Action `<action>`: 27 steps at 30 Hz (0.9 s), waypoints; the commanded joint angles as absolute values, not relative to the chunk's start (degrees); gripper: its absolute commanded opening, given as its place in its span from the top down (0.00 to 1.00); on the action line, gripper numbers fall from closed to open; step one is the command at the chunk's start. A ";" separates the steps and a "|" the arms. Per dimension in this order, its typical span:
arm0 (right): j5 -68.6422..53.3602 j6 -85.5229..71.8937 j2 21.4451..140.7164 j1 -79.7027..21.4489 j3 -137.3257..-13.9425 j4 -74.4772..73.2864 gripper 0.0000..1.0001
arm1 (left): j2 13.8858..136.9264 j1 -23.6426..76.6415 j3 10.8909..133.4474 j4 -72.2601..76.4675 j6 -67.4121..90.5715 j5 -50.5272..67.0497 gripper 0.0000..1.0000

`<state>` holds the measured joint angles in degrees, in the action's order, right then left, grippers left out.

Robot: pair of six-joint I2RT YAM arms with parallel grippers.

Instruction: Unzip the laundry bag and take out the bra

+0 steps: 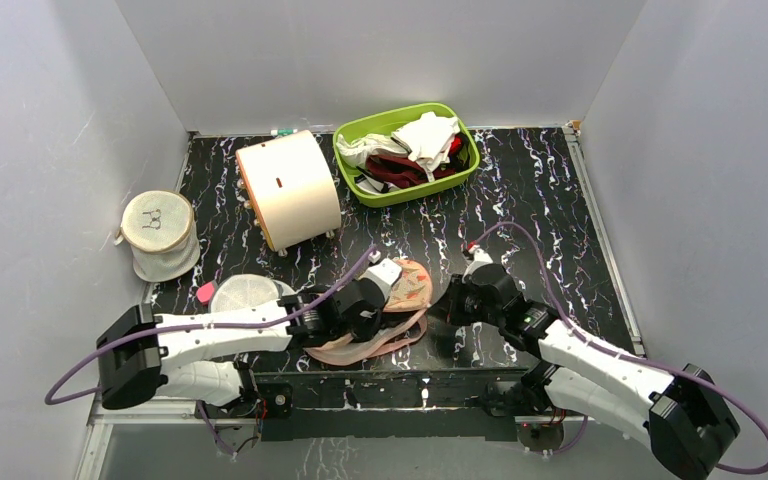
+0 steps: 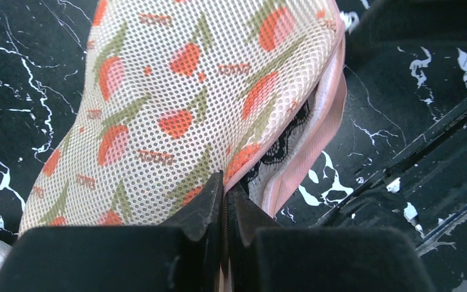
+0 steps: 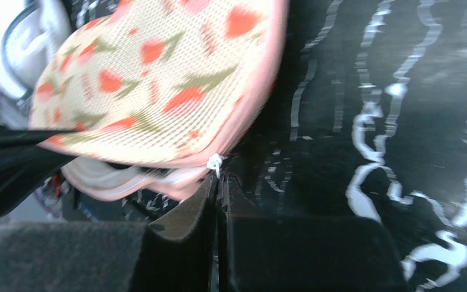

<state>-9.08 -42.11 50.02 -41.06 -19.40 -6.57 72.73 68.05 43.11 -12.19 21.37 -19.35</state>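
Black white-veined counter (image 1: 560,200), grey walls around. Nearest, the left gripper (image 2: 224,182) is closed, pinching the pink edging of the laundry bag (image 2: 176,103). The right gripper (image 3: 219,182) is closed on the white zip pull (image 3: 215,163). The bag lies between the arms: soft peach mesh, red-green print, zip partly open. The bra (image 2: 278,149) is inside, its black lace showing in the gap. Judgement: unzipping step; next move calls for drawing the pull round against the held edge. Beyond: stiff white cylinder bag (image 1: 288,190), green basket (image 1: 412,194).
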 commanded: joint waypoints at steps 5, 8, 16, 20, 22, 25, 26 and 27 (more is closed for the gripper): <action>-1.62 -37.84 49.73 -35.95 -25.02 -13.68 1.00 | 68.39 67.94 41.90 -13.29 20.40 -19.20 1.00; -6.95 -36.48 49.35 -35.93 -24.79 -11.59 1.00 | 70.02 67.94 43.12 -12.86 18.92 -15.86 0.97; -12.86 -36.89 44.72 -35.95 -23.71 -10.11 1.00 | 74.52 67.90 48.46 -8.87 16.71 -6.12 0.50; -14.87 -36.77 43.79 -36.00 -24.53 -11.92 1.00 | 78.04 67.94 52.07 -6.03 15.63 -3.89 0.43; -15.90 -36.59 43.61 -35.95 -24.92 -13.01 1.00 | 82.42 67.94 54.54 -6.12 14.70 -4.13 0.44; -17.88 -37.35 42.77 -36.02 -24.62 -12.94 1.00 | 86.54 67.92 58.19 -6.69 13.31 -5.53 0.45; -18.52 -37.80 42.30 -35.98 -24.24 -12.59 1.00 | 87.57 67.94 59.02 -6.87 12.87 -6.02 0.47; -19.00 -38.21 41.83 -36.02 -23.85 -12.16 1.00 | 88.71 67.94 59.78 -7.41 12.45 -6.62 0.49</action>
<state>-15.38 -37.58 44.18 -36.21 -22.44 -14.52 85.82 68.05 55.83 -6.94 15.11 -6.11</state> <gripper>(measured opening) 0.009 0.539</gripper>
